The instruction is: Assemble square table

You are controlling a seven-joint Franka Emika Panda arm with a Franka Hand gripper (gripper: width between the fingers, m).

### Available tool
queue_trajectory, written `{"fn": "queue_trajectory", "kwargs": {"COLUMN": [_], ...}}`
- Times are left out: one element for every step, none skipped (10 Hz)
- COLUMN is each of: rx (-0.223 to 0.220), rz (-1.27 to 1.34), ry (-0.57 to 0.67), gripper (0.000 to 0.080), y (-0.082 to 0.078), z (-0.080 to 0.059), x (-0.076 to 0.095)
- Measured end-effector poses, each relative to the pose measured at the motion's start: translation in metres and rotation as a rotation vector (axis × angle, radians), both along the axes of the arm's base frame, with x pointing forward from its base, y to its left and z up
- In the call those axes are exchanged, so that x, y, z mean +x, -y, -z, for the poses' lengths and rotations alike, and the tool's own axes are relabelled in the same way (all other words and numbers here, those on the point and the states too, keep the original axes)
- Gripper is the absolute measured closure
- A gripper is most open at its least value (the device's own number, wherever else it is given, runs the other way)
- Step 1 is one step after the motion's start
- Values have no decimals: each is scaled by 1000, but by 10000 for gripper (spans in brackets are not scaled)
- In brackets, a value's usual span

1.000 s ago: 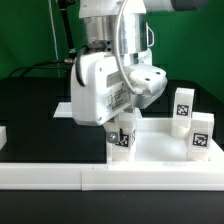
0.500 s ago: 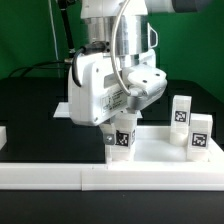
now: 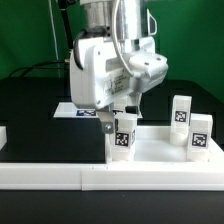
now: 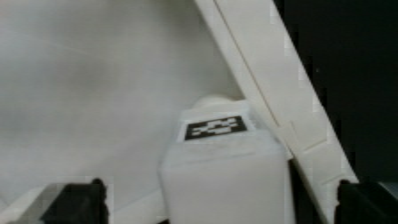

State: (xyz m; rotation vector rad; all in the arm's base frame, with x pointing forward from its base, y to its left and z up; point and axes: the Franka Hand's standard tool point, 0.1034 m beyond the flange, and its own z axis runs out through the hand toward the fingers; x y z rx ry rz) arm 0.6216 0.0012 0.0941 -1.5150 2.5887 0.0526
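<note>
The white square tabletop (image 3: 155, 143) lies flat by the front rail. One tagged white leg (image 3: 122, 138) stands upright at its corner on the exterior view's left. My gripper (image 3: 117, 120) hovers just above that leg, open. In the wrist view the leg (image 4: 222, 150), with its tag on top, stands between my two dark fingertips (image 4: 80, 200), which are clear of it on both sides. My gripper (image 4: 222, 205) is centred over it, with the tabletop (image 4: 89, 80) below. Two more tagged legs (image 3: 182, 112) (image 3: 201, 135) stand on the exterior view's right.
A long white border rail (image 3: 110, 176) runs along the front. The marker board (image 3: 70, 110) lies on the black table behind the arm. A small white piece (image 3: 3, 136) sits at the exterior view's left edge. A green wall is behind.
My gripper has risen off the leg. The leg stays upright on the tabletop corner. The other legs have not moved.
</note>
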Motion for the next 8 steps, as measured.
{"fn": "queue_trajectory", "kwargs": {"rx": [5,4,3,3,3,2,2,2], "rz": [3,7,7,6,6,6,6,6], "ry": [20,30,25,24,24,23,23,23], "gripper": [153,151,151,151,151,151,151,151], "y": [2,6,7,6,6,6,6,6], "z": [-12,-18,-16,-15,-15,-15,-14,-14], "x": [5,8,7,7,7,7,7,6]}}
